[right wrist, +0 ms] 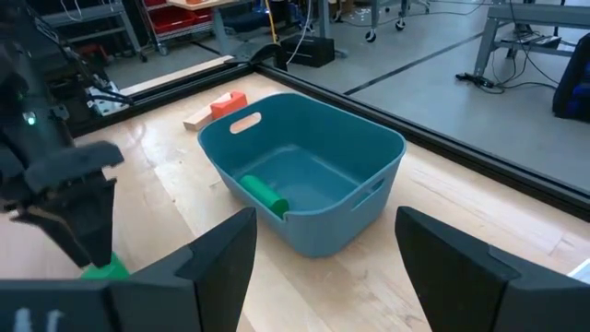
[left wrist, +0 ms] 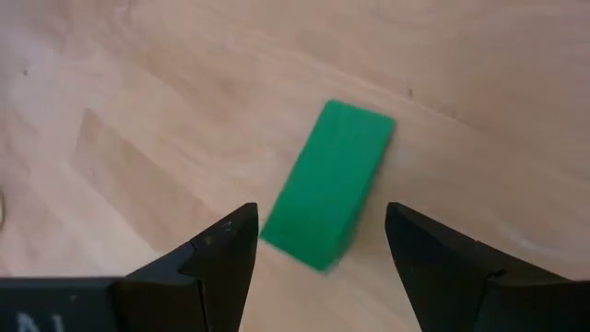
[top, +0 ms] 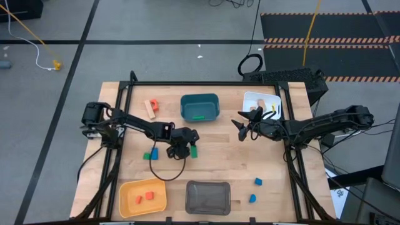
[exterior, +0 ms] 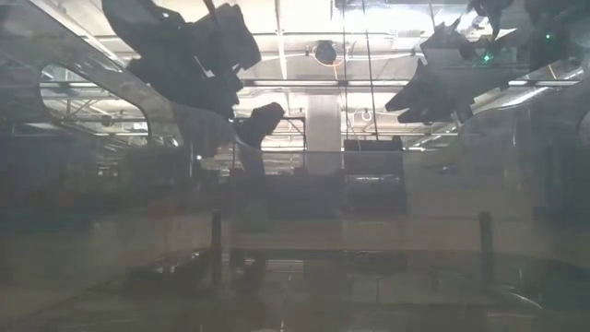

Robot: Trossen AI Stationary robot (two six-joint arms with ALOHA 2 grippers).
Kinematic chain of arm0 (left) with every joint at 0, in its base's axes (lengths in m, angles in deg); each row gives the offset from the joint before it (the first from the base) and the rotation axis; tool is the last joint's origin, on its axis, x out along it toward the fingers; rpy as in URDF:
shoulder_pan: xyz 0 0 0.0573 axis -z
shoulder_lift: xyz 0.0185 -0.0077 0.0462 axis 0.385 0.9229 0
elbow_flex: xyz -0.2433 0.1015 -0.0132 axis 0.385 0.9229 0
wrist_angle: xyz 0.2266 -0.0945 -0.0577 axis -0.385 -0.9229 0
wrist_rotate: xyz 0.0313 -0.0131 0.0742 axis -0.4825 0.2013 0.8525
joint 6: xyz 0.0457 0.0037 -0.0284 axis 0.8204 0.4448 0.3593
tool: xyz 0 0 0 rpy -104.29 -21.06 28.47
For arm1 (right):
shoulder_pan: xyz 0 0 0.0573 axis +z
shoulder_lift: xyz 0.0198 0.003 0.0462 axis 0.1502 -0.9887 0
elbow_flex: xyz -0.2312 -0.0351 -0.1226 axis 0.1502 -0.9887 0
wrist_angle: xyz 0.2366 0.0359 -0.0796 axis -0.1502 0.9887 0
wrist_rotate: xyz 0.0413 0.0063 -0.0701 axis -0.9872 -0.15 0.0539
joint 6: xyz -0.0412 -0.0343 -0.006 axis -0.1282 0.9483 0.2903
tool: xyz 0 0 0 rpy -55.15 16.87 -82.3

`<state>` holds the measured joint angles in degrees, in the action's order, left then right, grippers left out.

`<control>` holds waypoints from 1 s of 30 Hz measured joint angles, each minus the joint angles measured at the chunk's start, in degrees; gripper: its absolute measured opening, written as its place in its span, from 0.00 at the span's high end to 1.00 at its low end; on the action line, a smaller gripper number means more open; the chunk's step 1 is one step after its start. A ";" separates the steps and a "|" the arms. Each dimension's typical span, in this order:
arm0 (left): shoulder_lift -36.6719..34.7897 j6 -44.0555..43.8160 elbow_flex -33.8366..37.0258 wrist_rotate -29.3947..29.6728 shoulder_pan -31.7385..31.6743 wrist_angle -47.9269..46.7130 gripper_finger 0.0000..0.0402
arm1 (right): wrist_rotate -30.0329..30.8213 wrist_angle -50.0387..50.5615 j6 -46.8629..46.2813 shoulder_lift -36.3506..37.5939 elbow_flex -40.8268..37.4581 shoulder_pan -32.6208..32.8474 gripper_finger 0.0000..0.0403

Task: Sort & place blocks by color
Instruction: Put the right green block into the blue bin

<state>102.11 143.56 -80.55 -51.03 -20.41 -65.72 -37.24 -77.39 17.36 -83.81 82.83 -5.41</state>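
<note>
My left gripper (top: 186,149) (left wrist: 318,254) is open and hovers over a green rectangular block (left wrist: 328,183) (top: 194,151) that lies flat on the wooden table. Its fingers stand on either side of the block's near end without touching it. My right gripper (top: 240,128) (right wrist: 323,244) is open in the air between the teal bin (top: 200,106) (right wrist: 304,184) and the white bin (top: 262,103), holding nothing. A green cylinder (right wrist: 265,194) lies in the teal bin. Another green block (top: 147,155) and a blue block (top: 154,152) lie left of my left gripper.
The yellow bin (top: 128,200) at the near edge holds two red-orange blocks (top: 144,197), and a grey bin (top: 208,197) sits beside it. Two blue blocks (top: 255,190) lie near the right edge. A red-orange and a tan piece (top: 150,107) lie left of the teal bin. Tan pieces lie in the white bin.
</note>
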 joint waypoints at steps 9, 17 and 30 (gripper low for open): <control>4.44 1.38 -4.40 -0.73 -1.04 -2.35 0.40 | 0.00 0.02 -0.01 -0.01 0.00 0.00 0.38; 4.59 -0.53 -4.93 -0.85 -1.11 -3.53 0.40 | 0.00 0.00 -0.02 0.00 0.02 0.00 0.38; 4.64 -23.04 -4.90 -0.45 -1.05 -4.45 0.64 | 0.00 0.02 -0.01 0.00 0.02 0.00 0.38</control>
<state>106.74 120.52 -85.45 -51.48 -21.45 -70.17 -37.24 -77.38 17.36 -83.80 82.85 -5.41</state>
